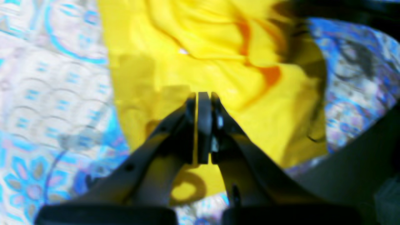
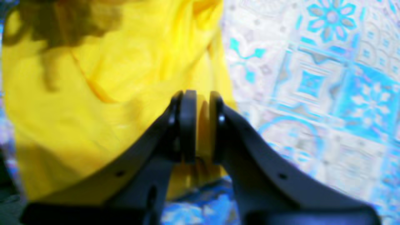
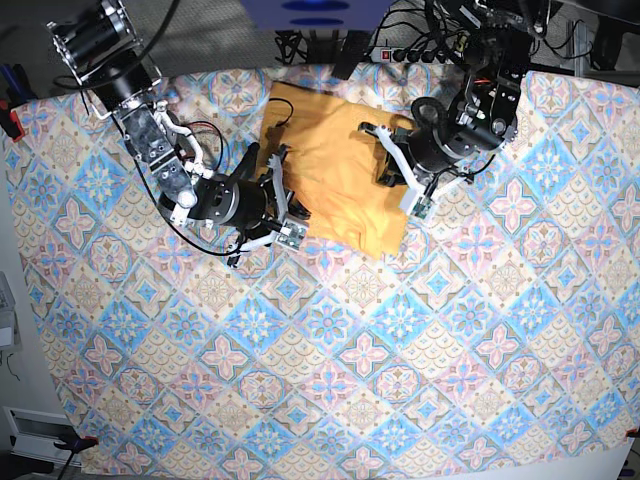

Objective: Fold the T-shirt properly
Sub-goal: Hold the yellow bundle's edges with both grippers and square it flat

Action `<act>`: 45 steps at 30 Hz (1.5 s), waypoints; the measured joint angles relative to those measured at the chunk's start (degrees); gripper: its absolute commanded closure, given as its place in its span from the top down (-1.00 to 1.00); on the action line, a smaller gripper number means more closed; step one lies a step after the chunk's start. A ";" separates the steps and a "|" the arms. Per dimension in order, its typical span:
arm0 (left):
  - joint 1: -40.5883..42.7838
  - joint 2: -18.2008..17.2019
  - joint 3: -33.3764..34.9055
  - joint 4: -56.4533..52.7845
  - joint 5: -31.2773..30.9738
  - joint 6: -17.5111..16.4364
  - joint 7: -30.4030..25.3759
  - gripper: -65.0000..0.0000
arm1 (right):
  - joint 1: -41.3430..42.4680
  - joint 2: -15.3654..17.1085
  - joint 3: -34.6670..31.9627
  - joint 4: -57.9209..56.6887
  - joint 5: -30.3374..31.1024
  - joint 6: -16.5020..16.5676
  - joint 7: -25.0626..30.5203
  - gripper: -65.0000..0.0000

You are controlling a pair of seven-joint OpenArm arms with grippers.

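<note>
Covering the whole work surface, a blue-pink patterned tablecloth [image 3: 330,340] with flower and diamond tiles lies flat, its near edge curving over pale floor at bottom right. At far left, red clamps [image 3: 10,122] pin the cloth's edge. The right arm reaches in from the upper left corner, red and black wires along it. The right gripper [image 3: 284,200] sits at the T-shirt's left edge; in the right wrist view [image 2: 200,125] its jaws are nearly closed with a thin fold of yellow cloth pinched between them. The T-shirt [image 3: 335,170] lies crumpled and partly folded in the upper middle of the tablecloth, between both grippers, a small black loop at its top left corner. The left gripper [image 3: 395,170] moves above the shirt's right edge; in the left wrist view [image 1: 203,125] its jaws are fully closed, whether on cloth I cannot tell. Behind the table: a power strip [image 3: 400,52] and tangled black cables.
</note>
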 measured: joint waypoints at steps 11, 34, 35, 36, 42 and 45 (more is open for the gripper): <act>2.69 0.09 4.15 -4.02 0.42 0.00 -1.64 -1.00 | 0.35 -3.85 -0.02 -3.41 0.31 0.02 0.28 -0.78; -4.07 -3.28 5.79 -17.75 -0.46 -0.74 -7.61 -1.00 | 8.55 -6.49 0.13 -25.55 -0.22 -0.04 4.90 -0.78; -4.50 -3.45 5.95 -17.81 -0.46 -0.92 -7.54 -1.00 | 8.59 -6.12 0.11 -25.53 -0.13 -0.28 5.09 -0.78; -5.01 -3.58 5.99 -17.90 -0.07 -0.81 -7.48 -1.00 | 8.59 -5.64 0.02 -25.44 -0.02 0.13 5.22 -0.78; -9.01 -3.72 5.88 -20.65 3.67 -0.09 -7.61 -1.00 | 8.44 -1.90 0.02 -25.44 -0.15 0.02 5.01 -0.78; -10.91 -3.43 6.03 -22.56 4.55 -0.72 -7.54 -1.00 | 8.11 -0.26 0.02 -25.11 -0.15 -0.02 5.01 -0.78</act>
